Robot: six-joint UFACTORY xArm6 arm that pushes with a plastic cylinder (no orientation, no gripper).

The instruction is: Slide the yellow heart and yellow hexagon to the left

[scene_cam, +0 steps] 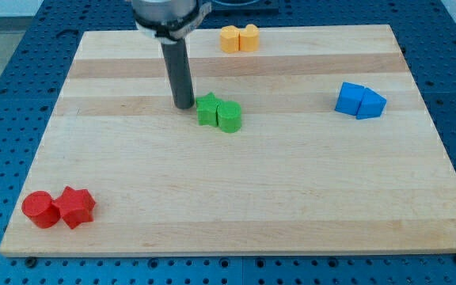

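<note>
Red blocks sit nearest, at the view's bottom left, about eight o'clock from the board's middle: a red cylinder (pixel 39 209) touching a red star-like block (pixel 76 207) at its three o'clock side. Both rest on the pale wooden board (pixel 291 198), which lies on a blue perforated table (pixel 6 95).

Farther up, near the board's middle, a green star (pixel 207 108) touches a green cylinder (pixel 229 116) at its four o'clock. My tip (pixel 184 105) stands on the board just at the green star's nine o'clock side, close beside it; whether it touches cannot be told. The rod is dark and upright, rising to the arm's grey mount at the view's top. It carries no jaws, so nothing is grasped; it merely stands on the wood.

Out at about two o'clock from the board's middle, well apart from the green pair, lie two blue blocks in contact: a blue cube-like block (pixel 349 98) and a blue wedge-shaped block (pixel 371 104) on its three o'clock side.

Farthest away, at twelve o'clock near the board's top edge, the yellow hexagon (pixel 229 38) and the yellow heart (pixel 248 37) sit touching, the heart at the hexagon's three o'clock. They lie well apart from my tip, at about one o'clock from it.
</note>
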